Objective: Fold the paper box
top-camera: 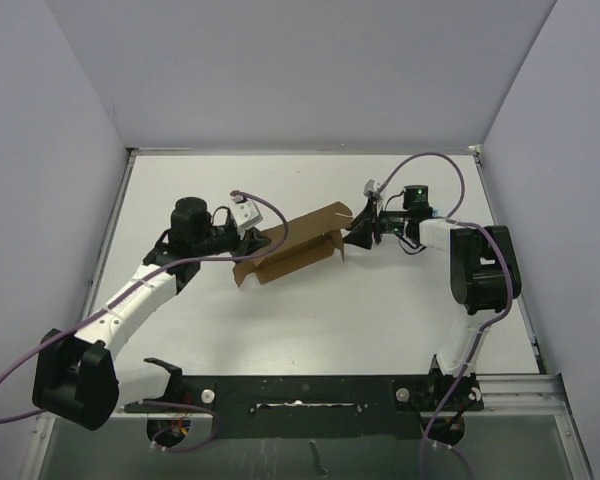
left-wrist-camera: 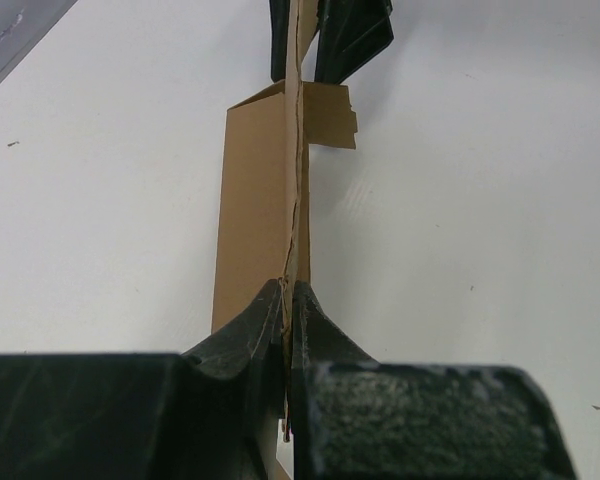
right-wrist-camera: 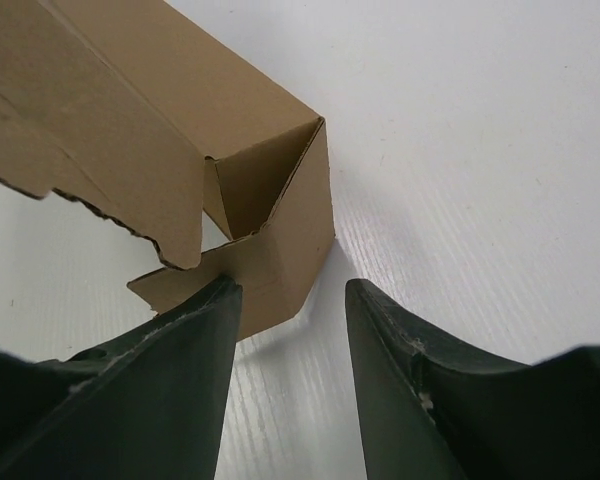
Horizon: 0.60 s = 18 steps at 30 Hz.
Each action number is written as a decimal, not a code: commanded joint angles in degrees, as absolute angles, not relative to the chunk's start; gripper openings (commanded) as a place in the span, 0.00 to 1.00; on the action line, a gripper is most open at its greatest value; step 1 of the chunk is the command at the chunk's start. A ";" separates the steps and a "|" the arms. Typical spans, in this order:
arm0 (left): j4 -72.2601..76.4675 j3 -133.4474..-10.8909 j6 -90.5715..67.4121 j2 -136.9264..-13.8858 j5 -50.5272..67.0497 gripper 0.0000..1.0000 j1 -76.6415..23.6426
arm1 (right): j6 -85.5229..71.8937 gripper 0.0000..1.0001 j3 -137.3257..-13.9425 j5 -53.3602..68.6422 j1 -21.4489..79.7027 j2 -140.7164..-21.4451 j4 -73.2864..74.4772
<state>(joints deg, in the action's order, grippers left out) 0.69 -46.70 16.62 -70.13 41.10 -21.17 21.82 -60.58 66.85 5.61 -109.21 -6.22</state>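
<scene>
Left fingers (left-wrist-camera: 332, 338) pinch paper box (left-wrist-camera: 255, 210) edge

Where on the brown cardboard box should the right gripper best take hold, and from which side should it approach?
Probably the upright end wall of the brown cardboard box, approached from its right end. It is a thin standing sheet that the open right gripper can straddle, opposite the left gripper clamped on the other end.
</scene>
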 commanded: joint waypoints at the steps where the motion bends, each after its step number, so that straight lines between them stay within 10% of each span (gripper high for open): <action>1: 3.40 -49.09 15.64 -71.18 43.49 0.00 -20.75 | 19.32 0.48 -60.28 68.46 6.11 -106.05 -13.39; 18: 3.72 -49.60 13.56 -72.90 45.74 0.00 -19.58 | 14.37 0.53 -52.01 61.25 9.45 -104.66 -33.64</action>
